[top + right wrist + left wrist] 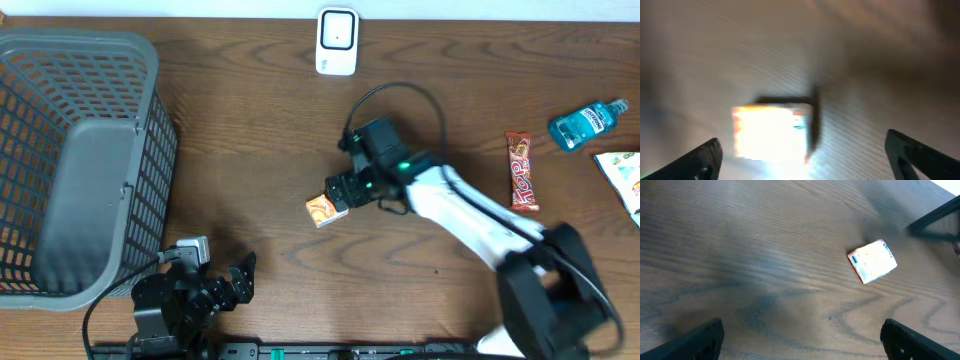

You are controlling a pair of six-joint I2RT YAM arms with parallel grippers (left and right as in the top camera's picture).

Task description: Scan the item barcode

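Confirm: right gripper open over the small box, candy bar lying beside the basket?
No. The candy bar lies across the table from the basket, near the mouthwash bottle, as the overhead view shows. The right gripper is open over the small box.

The basket point(80, 160) stands at the left edge of the table point(250, 120), the scanner point(337, 42) at the middle of its far edge. The small box point(322, 210) lies near the centre. The snack bar point(520, 170), bottle point(588, 124) and packet point(622, 175) lie by the right edge.

A grey basket point(45, 90) stands on the wooden table point(250, 130); far right of it lie a snack bar point(520, 172), blue bottle point(587, 124) and packet point(625, 175).
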